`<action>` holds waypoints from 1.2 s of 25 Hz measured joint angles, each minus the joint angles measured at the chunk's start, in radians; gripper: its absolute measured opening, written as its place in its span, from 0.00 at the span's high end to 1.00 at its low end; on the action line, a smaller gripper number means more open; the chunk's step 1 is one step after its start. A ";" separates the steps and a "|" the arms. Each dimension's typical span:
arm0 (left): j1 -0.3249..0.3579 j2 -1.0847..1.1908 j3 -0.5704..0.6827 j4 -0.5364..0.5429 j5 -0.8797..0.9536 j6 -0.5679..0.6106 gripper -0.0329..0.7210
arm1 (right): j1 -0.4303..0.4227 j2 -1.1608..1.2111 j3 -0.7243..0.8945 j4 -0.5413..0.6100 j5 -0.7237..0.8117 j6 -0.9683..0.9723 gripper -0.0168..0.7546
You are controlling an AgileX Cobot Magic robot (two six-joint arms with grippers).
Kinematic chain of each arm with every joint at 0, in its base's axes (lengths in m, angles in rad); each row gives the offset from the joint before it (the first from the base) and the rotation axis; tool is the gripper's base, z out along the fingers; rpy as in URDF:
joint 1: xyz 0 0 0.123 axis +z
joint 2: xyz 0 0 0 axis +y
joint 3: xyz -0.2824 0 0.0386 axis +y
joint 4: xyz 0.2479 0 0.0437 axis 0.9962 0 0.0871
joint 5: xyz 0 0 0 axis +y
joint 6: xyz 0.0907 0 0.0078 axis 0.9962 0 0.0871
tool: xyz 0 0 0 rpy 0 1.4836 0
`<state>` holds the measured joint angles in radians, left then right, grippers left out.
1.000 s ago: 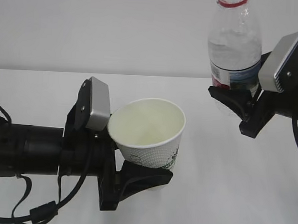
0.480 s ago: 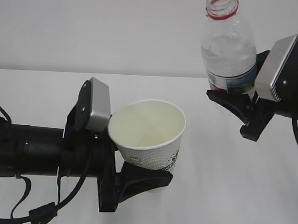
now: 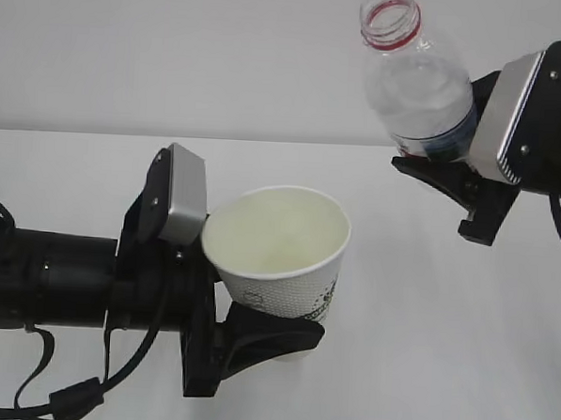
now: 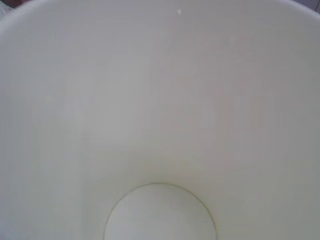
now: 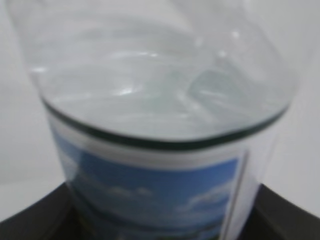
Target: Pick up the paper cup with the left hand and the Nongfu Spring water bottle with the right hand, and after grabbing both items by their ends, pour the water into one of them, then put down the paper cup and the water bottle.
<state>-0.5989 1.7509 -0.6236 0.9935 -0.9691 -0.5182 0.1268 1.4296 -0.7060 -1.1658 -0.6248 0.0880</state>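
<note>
The white paper cup (image 3: pixel 280 252) is held above the table, tilted slightly back, with my left gripper (image 3: pixel 288 328) shut on its lower end. In the left wrist view the cup's pale inside (image 4: pixel 160 100) fills the frame and hides the fingers; it looks dry. The Nongfu Spring water bottle (image 3: pixel 420 90) leans to the left, its open red-ringed mouth (image 3: pixel 390 19) up and to the right of the cup. My right gripper (image 3: pixel 436 154) is shut on its labelled lower part. Up close I see the blue label (image 5: pixel 150 192) and clear water (image 5: pixel 160 95) inside. No stream leaves the mouth.
The white table (image 3: pixel 424 349) runs under both arms, with a plain pale wall (image 3: pixel 176 54) behind. The left arm's black body and cables (image 3: pixel 41 292) lie low at the left edge of the exterior view.
The bottle has tipped further to the left and its mouth has come down and nearer to the cup. The right gripper rotated with it. The left arm and cup stayed still.
</note>
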 joint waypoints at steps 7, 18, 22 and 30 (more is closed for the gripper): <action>-0.018 -0.014 -0.053 0.015 0.054 -0.025 0.23 | 0.006 0.000 -0.046 -0.054 0.017 -0.008 0.35; -0.024 -0.014 -0.054 0.025 0.072 -0.029 0.23 | 0.008 0.000 -0.080 -0.063 0.024 -0.136 0.35; -0.024 -0.014 -0.054 0.025 0.070 -0.029 0.23 | 0.008 0.000 -0.080 -0.064 0.042 -0.180 0.36; -0.036 -0.016 -0.054 0.025 0.046 -0.031 0.23 | 0.008 0.000 -0.080 -0.062 0.047 -0.236 0.36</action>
<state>-0.6349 1.7352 -0.6774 1.0189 -0.9229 -0.5492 0.1351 1.4296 -0.7862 -1.2282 -0.5778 -0.1476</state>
